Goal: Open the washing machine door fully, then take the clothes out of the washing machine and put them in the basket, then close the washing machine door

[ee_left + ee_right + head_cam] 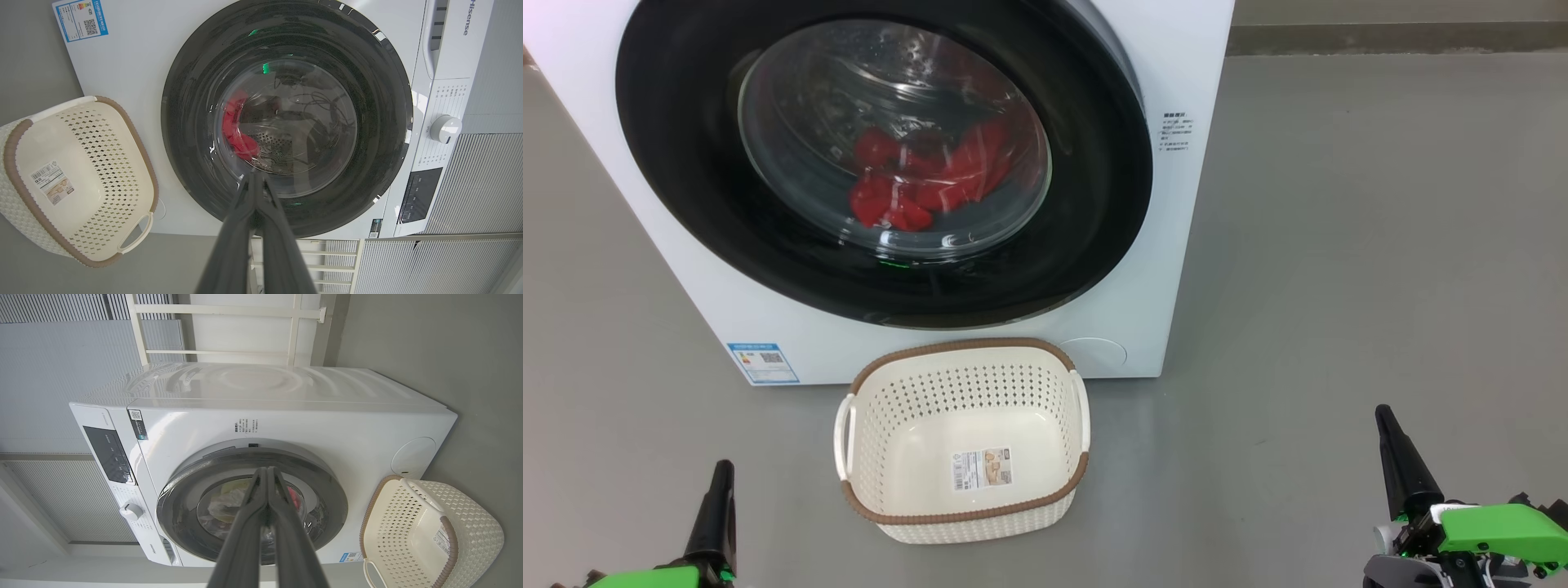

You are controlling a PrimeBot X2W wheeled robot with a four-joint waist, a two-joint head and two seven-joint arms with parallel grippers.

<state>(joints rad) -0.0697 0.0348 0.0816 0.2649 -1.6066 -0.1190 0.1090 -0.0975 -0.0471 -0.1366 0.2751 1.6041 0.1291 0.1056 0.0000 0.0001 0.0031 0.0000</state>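
- washing machine (1184, 245) cut off at top; clothes (923, 184) blurred behind the shut washing machine door (678, 163)
- basket (968, 516) on the floor (1339, 245) just before it
- left gripper (254, 174) and right gripper (267, 470) pressed closed, empty

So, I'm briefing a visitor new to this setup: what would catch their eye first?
The big glossy black washing machine door, shut, at the top of the head view, with bright red clothes showing through it. Then the cream basket on the grey floor just before the washing machine, holding only a sticker.
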